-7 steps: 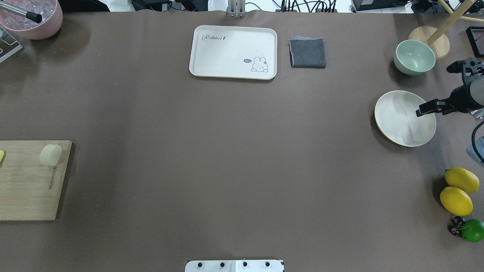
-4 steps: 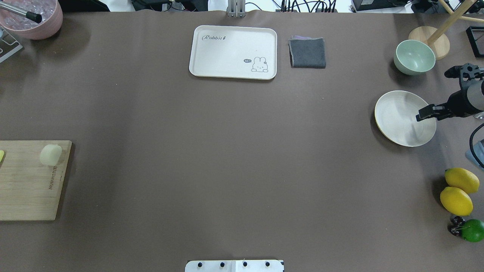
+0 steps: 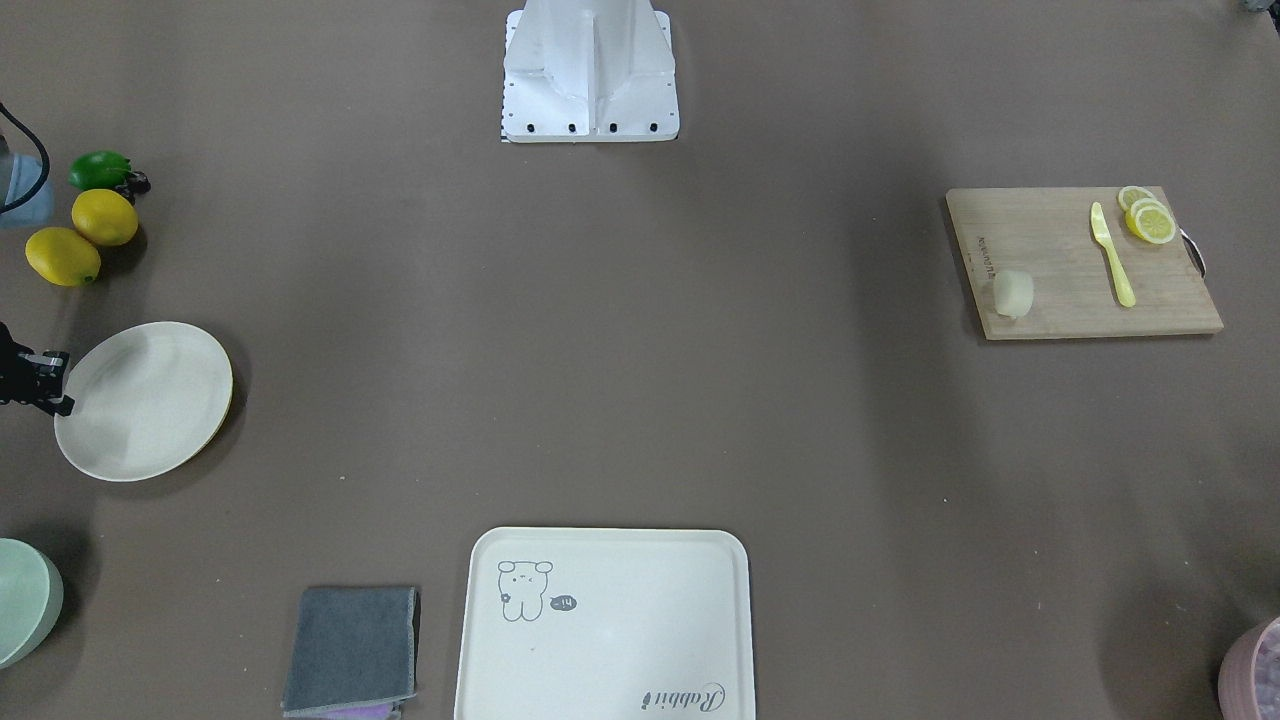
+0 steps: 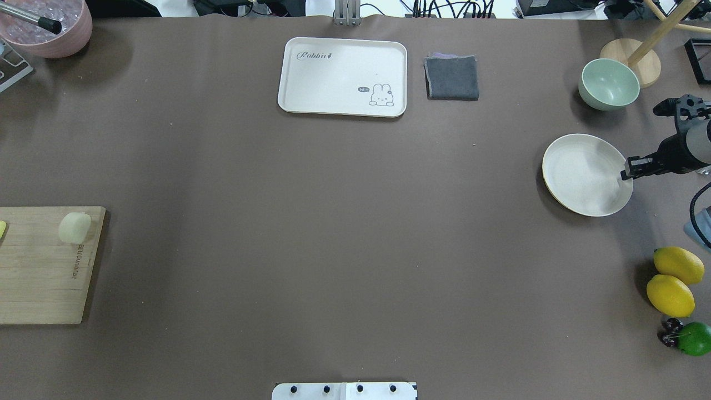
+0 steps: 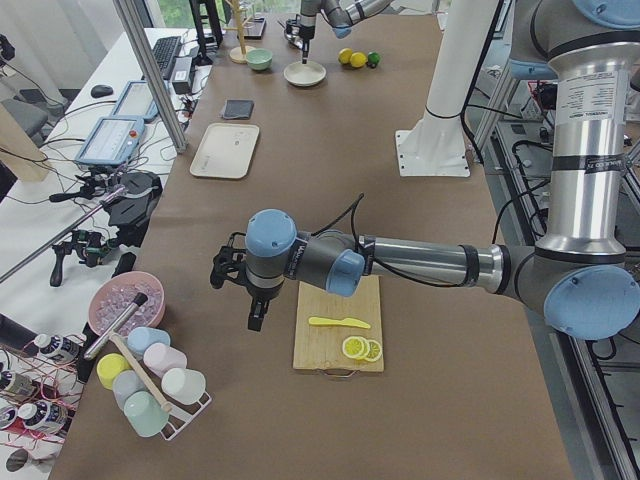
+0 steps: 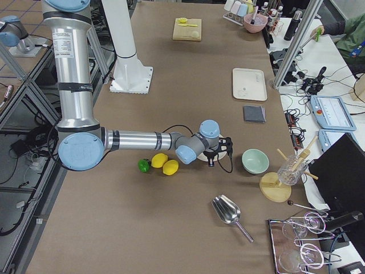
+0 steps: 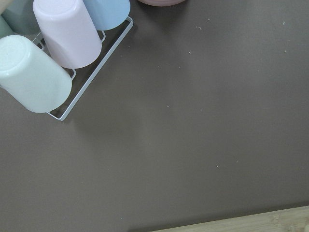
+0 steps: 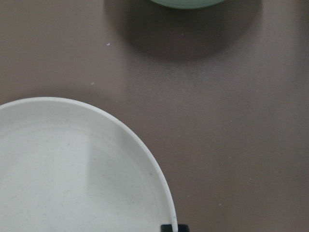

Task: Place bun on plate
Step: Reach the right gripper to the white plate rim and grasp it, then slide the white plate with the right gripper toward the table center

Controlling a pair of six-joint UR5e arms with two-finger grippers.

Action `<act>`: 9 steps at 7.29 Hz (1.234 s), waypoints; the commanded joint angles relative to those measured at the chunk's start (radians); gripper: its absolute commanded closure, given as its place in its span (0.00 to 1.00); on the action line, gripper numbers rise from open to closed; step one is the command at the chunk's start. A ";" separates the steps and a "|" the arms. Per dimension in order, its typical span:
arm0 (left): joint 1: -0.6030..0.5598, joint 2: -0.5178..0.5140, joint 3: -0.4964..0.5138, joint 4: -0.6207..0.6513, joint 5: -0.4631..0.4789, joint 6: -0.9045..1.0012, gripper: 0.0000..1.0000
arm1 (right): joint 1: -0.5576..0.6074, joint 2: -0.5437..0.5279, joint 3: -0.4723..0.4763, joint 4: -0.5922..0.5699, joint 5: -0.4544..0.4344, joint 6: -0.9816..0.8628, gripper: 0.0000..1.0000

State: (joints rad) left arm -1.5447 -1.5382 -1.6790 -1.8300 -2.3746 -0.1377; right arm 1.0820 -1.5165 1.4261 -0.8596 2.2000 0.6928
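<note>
- Front view: bun [image 3: 1012, 293] sits on board [image 3: 1050, 230] at robot's left, at the board end toward table centre. It is blocky, with no clear long axis. Plate [image 3: 140, 400] is far across at robot's right, well apart from bun. Right gripper [image 3: 52, 385] touches the plate's outer rim. Tray [image 3: 650, 560] reads "Rabbit", upside down here, plus a "hi" bubble by a drawn animal.
- Overhead: right gripper's fingers look pinched on the plate rim. Plate is bare, bun not on it yet. "Rabbit" reads upright. Board edge has one line of lettering, too small to read.
- Left side view: left gripper [image 5: 256, 318] hangs fingers-down just off the board's side away from the robot. Open or closed, cannot tell. Bun is hidden behind that wrist. I judge the left arm far nearer the bun, so the pick is its job.
- Right side view: right gripper is at the plate, which is mostly hidden. Board is far off at the other end.
- Left wrist: bare table, cup rack [image 7: 58, 63], strip of board at the bottom. No bun or fingers show.
- Right wrist: plate rim runs into a dark fingertip [image 8: 165, 227]. Green bowl [image 8: 186, 2] is at the top edge.
</note>
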 commanded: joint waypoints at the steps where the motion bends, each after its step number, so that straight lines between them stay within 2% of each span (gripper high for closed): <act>1: 0.000 0.000 -0.002 0.000 0.000 -0.008 0.02 | 0.002 0.001 0.039 -0.001 0.012 0.007 1.00; 3: 0.000 0.000 -0.002 0.000 0.000 -0.010 0.02 | 0.048 0.015 0.109 0.001 0.137 0.087 1.00; 4: 0.000 0.000 -0.002 0.000 0.000 -0.010 0.02 | 0.047 0.021 0.175 -0.002 0.145 0.153 1.00; 5: -0.002 0.000 -0.002 0.000 0.002 -0.010 0.02 | 0.032 0.072 0.200 -0.001 0.162 0.248 1.00; 6: -0.002 0.001 -0.002 0.000 0.002 -0.010 0.02 | -0.052 0.132 0.245 -0.006 0.140 0.413 1.00; 7: -0.002 0.006 -0.001 0.000 0.000 -0.007 0.02 | -0.161 0.191 0.275 -0.009 0.033 0.530 1.00; 8: -0.002 0.006 -0.001 0.000 0.000 -0.006 0.02 | -0.291 0.232 0.284 -0.015 -0.121 0.606 1.00; 9: -0.002 0.006 0.001 -0.002 0.000 -0.005 0.02 | -0.360 0.281 0.287 -0.077 -0.194 0.649 1.00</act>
State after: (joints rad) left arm -1.5462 -1.5332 -1.6794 -1.8304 -2.3744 -0.1442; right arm 0.8342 -1.2961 1.7020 -0.8876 2.1255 1.2617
